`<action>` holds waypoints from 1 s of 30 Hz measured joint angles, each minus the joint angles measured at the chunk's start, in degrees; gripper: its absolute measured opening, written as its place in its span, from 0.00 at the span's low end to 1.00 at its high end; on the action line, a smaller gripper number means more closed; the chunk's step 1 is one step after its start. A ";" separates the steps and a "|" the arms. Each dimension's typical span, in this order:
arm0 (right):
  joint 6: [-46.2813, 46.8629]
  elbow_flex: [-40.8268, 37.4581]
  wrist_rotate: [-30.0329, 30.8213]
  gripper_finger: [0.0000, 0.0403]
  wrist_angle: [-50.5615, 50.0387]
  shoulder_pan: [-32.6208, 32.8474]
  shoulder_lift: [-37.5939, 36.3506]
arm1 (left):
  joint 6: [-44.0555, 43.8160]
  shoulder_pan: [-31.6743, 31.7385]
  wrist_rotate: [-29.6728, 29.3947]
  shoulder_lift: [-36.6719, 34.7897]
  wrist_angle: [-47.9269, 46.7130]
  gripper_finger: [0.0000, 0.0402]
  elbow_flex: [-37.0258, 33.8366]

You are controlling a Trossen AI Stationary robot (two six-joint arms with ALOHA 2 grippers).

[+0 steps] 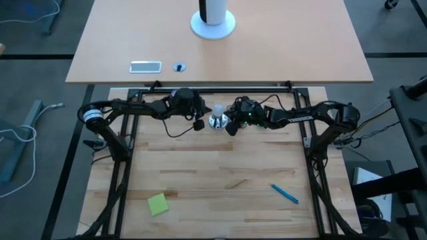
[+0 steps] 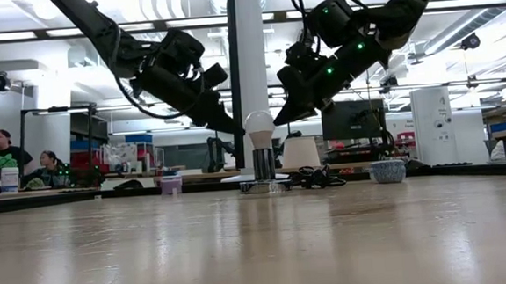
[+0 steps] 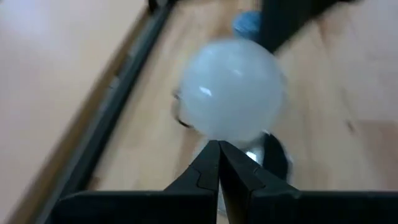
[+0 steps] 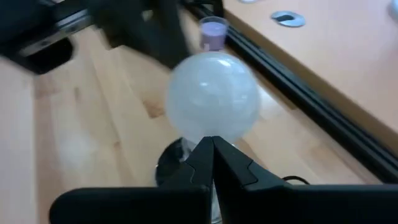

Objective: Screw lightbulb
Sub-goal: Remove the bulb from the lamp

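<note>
White frosted round lightbulb upright in silver socket; left gripper, right gripper flank it, both closed, empty, clear of bulb.

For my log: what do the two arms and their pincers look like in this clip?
Both arms are dark, nearly black, jointed links with black cables looped along them. The left arm has a white band near its shoulder. The right arm shows small green indicator lights and white lettering on its upper link. Each ends in a pincer of two dark, flat, tapering fingers: left pincer, right pincer.
</note>
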 joint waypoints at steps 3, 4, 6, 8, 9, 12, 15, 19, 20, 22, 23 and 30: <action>0.07 0.00 0.82 0.00 -0.63 -0.06 0.02 | -0.20 -0.28 1.26 -0.02 -2.78 0.00 0.00; 0.07 0.00 1.47 0.00 -0.89 -0.04 0.02 | -0.22 -0.32 1.42 -0.27 -4.01 0.00 0.00; 0.08 0.00 1.62 0.00 -1.56 -0.01 0.02 | -0.22 -0.41 1.13 -1.05 -6.39 0.00 0.00; 0.09 -0.06 0.65 0.00 -2.46 0.03 0.00 | -0.37 -0.41 0.66 -1.92 -7.84 0.00 -0.06; 0.09 -0.11 -0.79 0.00 -2.85 0.03 -0.12 | -0.38 -0.41 -0.25 -2.09 -7.76 0.00 -0.13; 0.04 -0.11 -6.85 0.00 -1.09 0.29 -0.41 | -0.39 -0.41 -3.47 -2.28 -6.54 0.00 -0.35; -0.31 -0.11 -7.63 0.00 1.49 0.46 -0.44 | -0.29 -0.28 -3.98 -1.64 0.10 0.00 -0.26; -0.61 -0.09 -4.55 0.00 2.78 0.34 -0.52 | -0.22 -0.28 -4.00 -0.74 3.59 0.00 -0.26; -0.63 -0.09 -3.80 0.00 2.76 0.35 -0.52 | -0.22 -0.28 -4.00 -0.74 3.59 0.00 -0.26; -0.84 -0.09 -2.70 0.00 2.78 0.35 -0.52 | -0.22 -0.28 -3.92 -0.74 3.63 0.00 -0.26; -0.85 -0.09 -2.59 0.00 2.72 0.35 -0.52 | -0.22 -0.35 -3.91 -0.74 3.43 0.00 -0.26; -0.52 -0.09 -0.10 0.00 1.96 0.40 -0.54 | -0.22 -0.78 -0.22 -1.37 -0.42 0.00 -0.33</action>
